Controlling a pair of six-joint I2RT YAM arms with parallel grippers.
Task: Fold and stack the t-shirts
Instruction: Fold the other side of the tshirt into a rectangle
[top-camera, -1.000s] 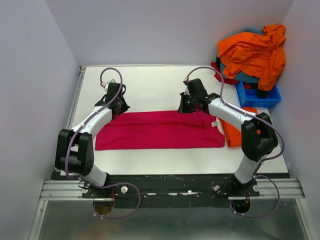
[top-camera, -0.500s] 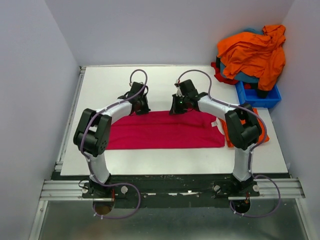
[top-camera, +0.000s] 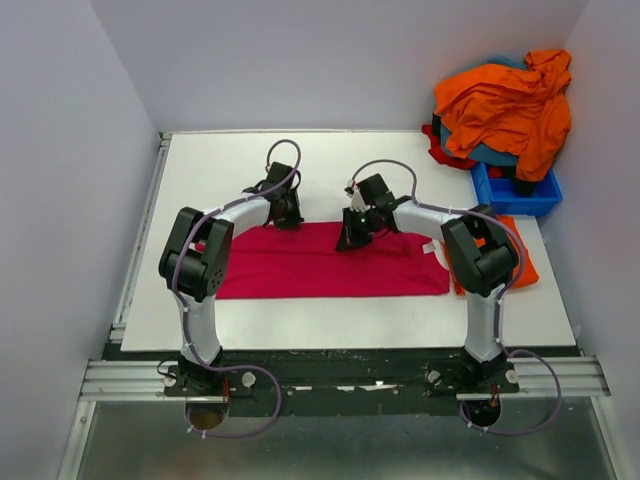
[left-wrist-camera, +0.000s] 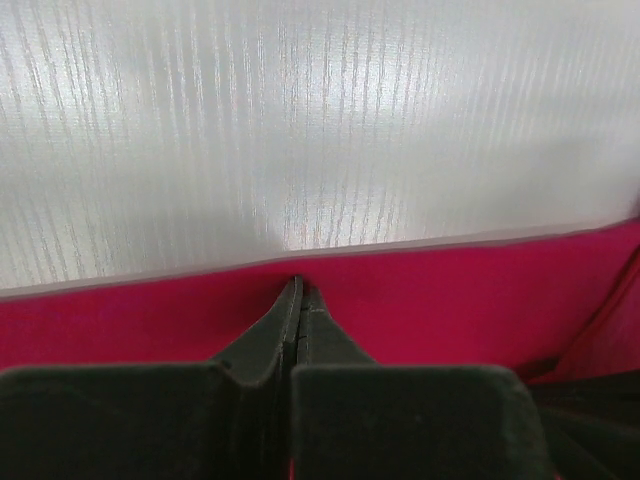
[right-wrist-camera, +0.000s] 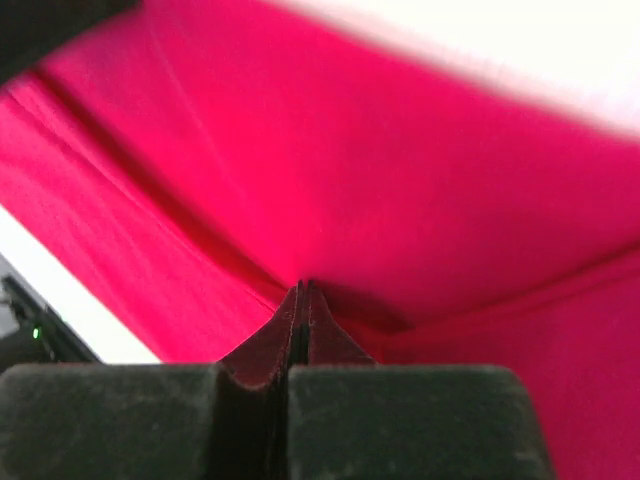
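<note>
Both nearer together on magenta t-shirt (top-camera: 320, 268): left tool (top-camera: 286, 213); right tool (top-camera: 351, 234)

R gripper (right-wrist-camera: 303, 292) closed, resting on magenta tee (right-wrist-camera: 400, 180), cloth creased; white table (right-wrist-camera: 540, 40) top-R, lower-L.

The setting was a robotics test cell in a laboratory. A white table (top-camera: 330, 165) stood enclosed by plain pale panel walls (top-camera: 330, 60) on the left, far and right sides. A cabled left arm (top-camera: 200, 265) and right arm (top-camera: 482, 258) were bolted to an aluminium extrusion rail (top-camera: 110, 378) at the near edge. A blue plastic bin (top-camera: 530, 203) heaped with t-shirts (top-camera: 505, 100) sat at the far right.
</note>
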